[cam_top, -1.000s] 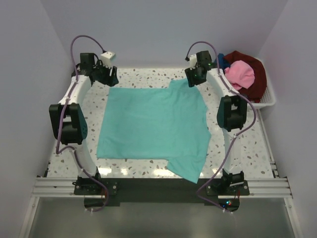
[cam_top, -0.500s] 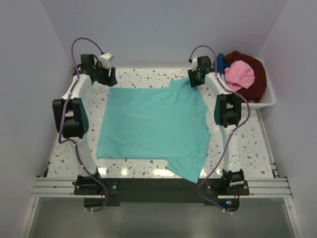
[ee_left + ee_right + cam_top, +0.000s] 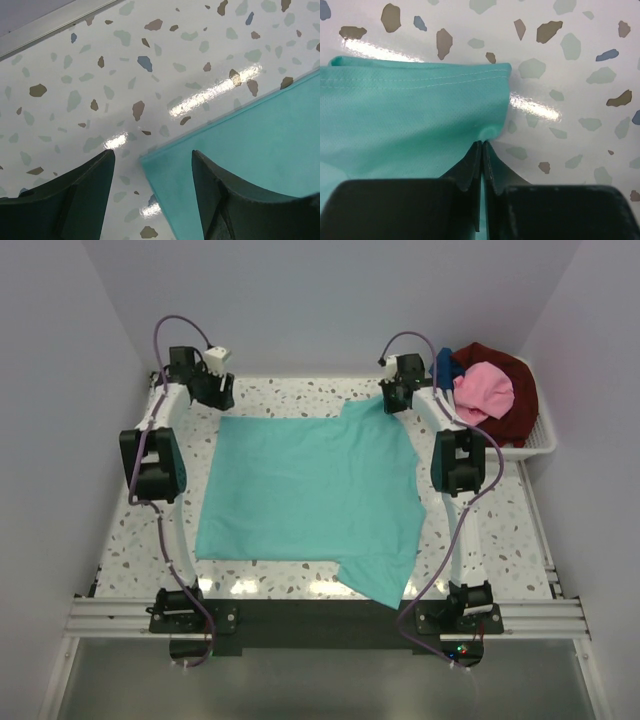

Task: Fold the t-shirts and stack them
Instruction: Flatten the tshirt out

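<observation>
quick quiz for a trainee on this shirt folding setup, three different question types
1. True or false: the left gripper is open above a corner of the teal-green fabric t-shirt.
2. Where is the pink fabric shirt? A: white slatted plastic basket; B: cardboard box; C: metal tray.
3. Fill in: the right gripper is ____ on that t-shirt's edge.
Key: 1 true; 2 A; 3 shut.

Robot lab test cell: plain pale walls (image 3: pixel 300 300) box in speckled tabletop (image 3: pixel 300 392); alu extrusion rail (image 3: pixel 540 616) at near edge w/ cabled left arm (image 3: pixel 152 465) & right arm (image 3: pixel 460 460) bolted on.
</observation>
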You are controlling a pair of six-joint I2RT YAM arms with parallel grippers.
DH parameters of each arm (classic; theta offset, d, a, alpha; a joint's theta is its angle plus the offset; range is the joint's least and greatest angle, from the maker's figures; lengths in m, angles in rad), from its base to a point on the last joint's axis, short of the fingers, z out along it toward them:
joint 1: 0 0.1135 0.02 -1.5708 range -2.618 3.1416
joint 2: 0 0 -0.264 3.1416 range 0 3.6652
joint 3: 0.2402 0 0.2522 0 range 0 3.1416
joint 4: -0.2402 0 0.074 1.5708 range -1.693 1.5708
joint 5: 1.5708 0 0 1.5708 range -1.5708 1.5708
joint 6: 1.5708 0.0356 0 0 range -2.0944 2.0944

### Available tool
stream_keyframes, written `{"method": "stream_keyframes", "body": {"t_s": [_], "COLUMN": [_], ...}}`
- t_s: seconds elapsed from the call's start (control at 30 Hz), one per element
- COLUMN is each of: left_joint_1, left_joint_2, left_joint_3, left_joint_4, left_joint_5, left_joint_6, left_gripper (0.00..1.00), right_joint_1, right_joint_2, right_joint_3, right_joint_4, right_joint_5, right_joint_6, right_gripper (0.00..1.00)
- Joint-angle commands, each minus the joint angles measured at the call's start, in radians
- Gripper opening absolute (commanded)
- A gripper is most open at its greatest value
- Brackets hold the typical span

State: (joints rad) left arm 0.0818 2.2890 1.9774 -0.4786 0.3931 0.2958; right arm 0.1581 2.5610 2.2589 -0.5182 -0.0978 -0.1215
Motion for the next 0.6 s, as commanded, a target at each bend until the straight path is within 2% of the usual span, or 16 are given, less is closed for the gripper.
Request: {"method": "stream_keyframes", "body": {"t_s": [0.0, 0.17, 0.43, 0.57], "left_joint_1": [0.016, 0.019, 0.018, 0.018], "left_joint_2": [0.033, 0.049, 0.110, 0.141], "left_joint_3": [0.066, 0.067, 0.084, 0.107], "left_joint_4": [-0.032, -0.058, -0.077, -0.078], "left_joint_5": [0.003, 0.062, 0.099, 0.087], "left_joint_6": [0.092, 0.184, 0.200, 0.184], "left_gripper": [0.67, 0.65, 0.60, 0.50], "right_joint_1": [0.003, 0.003, 0.003, 0.001], "right_joint_2": [0.012, -0.010, -0.021, -0.025], "right_joint_3": [0.028, 0.004, -0.001, -0.002], "right_joint_4": [0.000, 0.017, 0.021, 0.023], "right_joint_5": [-0.059, -0.080, -0.085, -0.072], "right_joint_6": [-0.007, -0.017, -0.024, -0.027], "right_gripper": [0.00, 0.00, 0.00, 0.00]}}
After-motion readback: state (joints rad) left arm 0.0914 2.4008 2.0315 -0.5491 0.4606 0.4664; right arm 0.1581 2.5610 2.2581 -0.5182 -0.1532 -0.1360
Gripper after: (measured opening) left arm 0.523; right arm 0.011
